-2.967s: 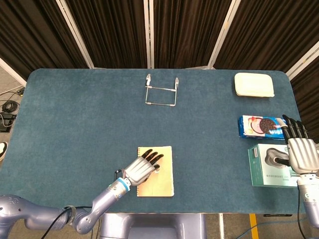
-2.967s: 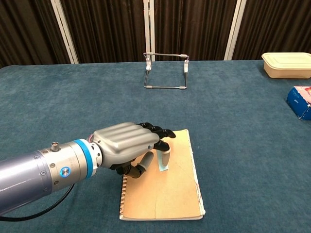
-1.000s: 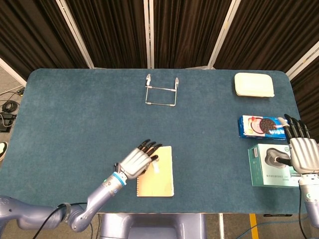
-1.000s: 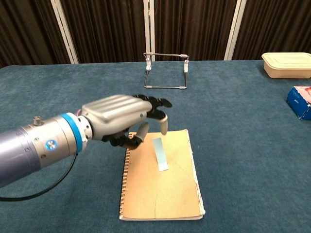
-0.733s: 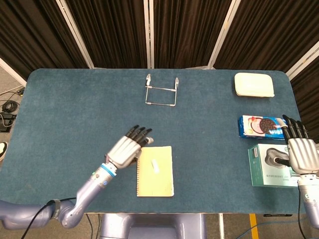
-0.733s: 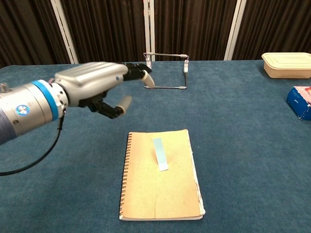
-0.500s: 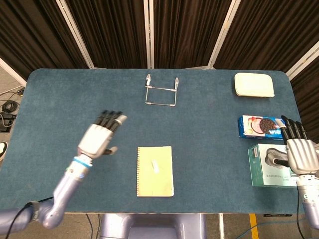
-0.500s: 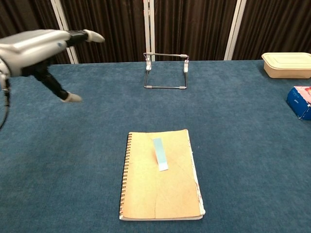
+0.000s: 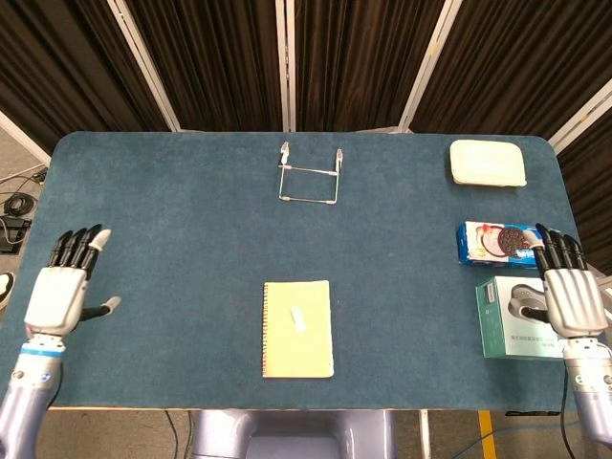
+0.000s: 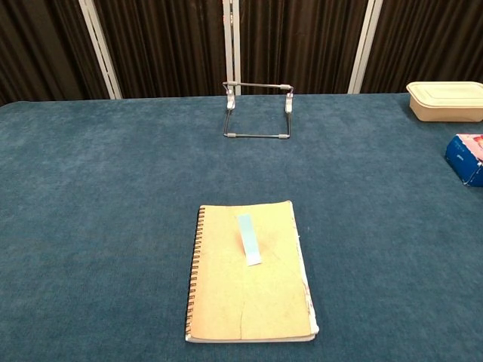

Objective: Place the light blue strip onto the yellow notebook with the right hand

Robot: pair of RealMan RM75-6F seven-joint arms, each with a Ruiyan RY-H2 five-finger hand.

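Resting on yellow notebook (image 10: 251, 274) with far end sticking up, light blue strip (image 10: 247, 239) looks placed; left hand (image 9: 59, 296), right hand (image 9: 570, 298) both released, parked at desk (image 9: 172, 239) edges.

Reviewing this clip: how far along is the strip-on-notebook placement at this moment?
Done: the light blue strip, its far end sticking up, is on the yellow notebook, inside its cover edges. In hand: nothing; the left hand hangs open at the table's left edge, and the right hand is open over the boxes at the right edge, both apart from the notebook. Left: nothing visible, the placement looks complete.
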